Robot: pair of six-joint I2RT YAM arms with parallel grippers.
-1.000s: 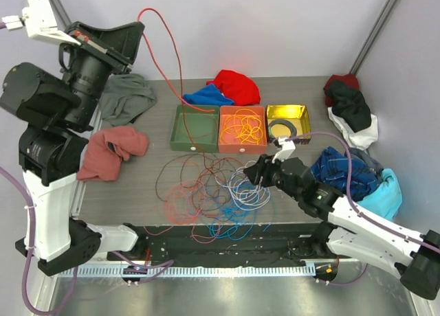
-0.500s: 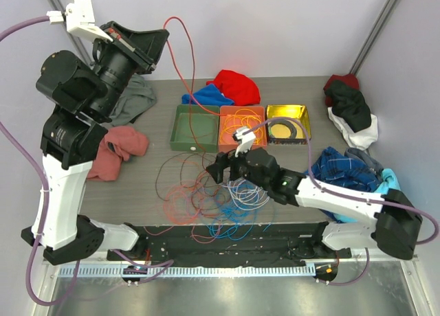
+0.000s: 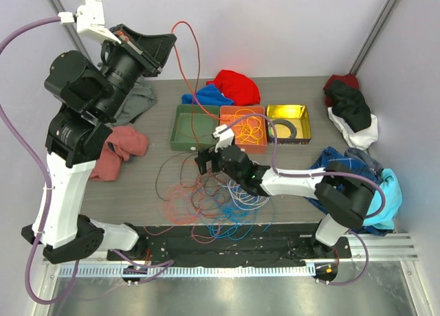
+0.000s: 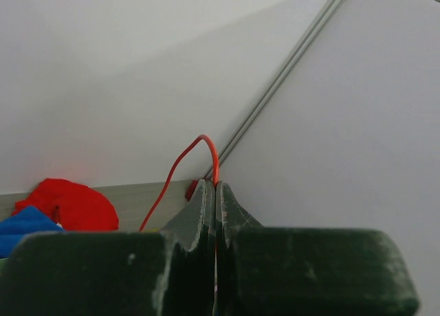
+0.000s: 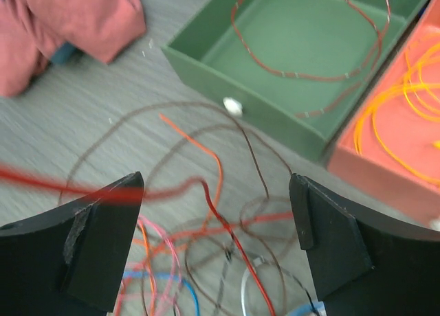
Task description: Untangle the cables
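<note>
Green tray (image 3: 180,134): brown loop (image 5: 313,75); orange tray (image 3: 242,148): orange cables (image 3: 246,129); yellow tray (image 3: 287,110): black coil (image 3: 283,129). Nearer, cables (image 3: 206,196) in a many-coloured tangle on table (image 3: 137,185). Left gripper (image 4: 215,192) pinching raised red cable (image 3: 187,62); right gripper (image 5: 213,185) wide open, empty.

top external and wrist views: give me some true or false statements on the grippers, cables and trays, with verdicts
1. The left gripper is shut on a red cable, high above the table. True.
2. The right gripper is clamped on a blue cable. False: its jaws stand wide open over the tangle and hold nothing.
3. The green tray has nothing in it. False: a brown cable loop lies inside.
4. The orange tray holds orange and yellow cables. True.
5. The black ring coil lies in the green tray. False: it lies in the yellow tray.
</note>
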